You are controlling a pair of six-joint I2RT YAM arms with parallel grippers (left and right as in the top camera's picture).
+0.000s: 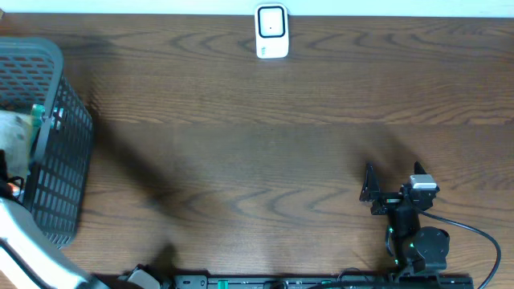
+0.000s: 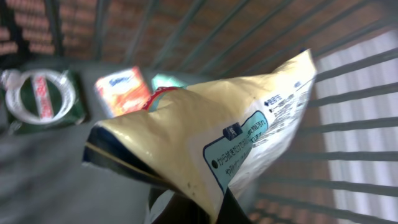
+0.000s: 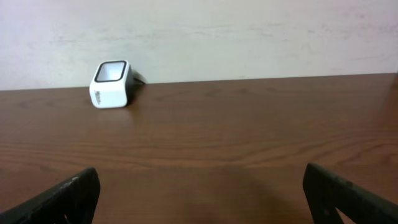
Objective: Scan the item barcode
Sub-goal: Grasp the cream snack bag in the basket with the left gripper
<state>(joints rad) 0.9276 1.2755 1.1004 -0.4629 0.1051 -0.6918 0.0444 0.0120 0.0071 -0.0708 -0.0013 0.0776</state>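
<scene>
Snack bag (image 2: 205, 134) is pinched in my left gripper (image 2: 198, 213) in the basket (image 1: 63, 172), for hauling to the scanner (image 1: 271, 32) at 12 o'clock.

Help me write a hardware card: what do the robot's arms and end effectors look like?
The right arm is black with rounded joints, small green lights, a grey-and-white camera block at the wrist and a looping black cable. The right end effector has two flat black fingers. Of the left end effector only dark edges show.
</scene>
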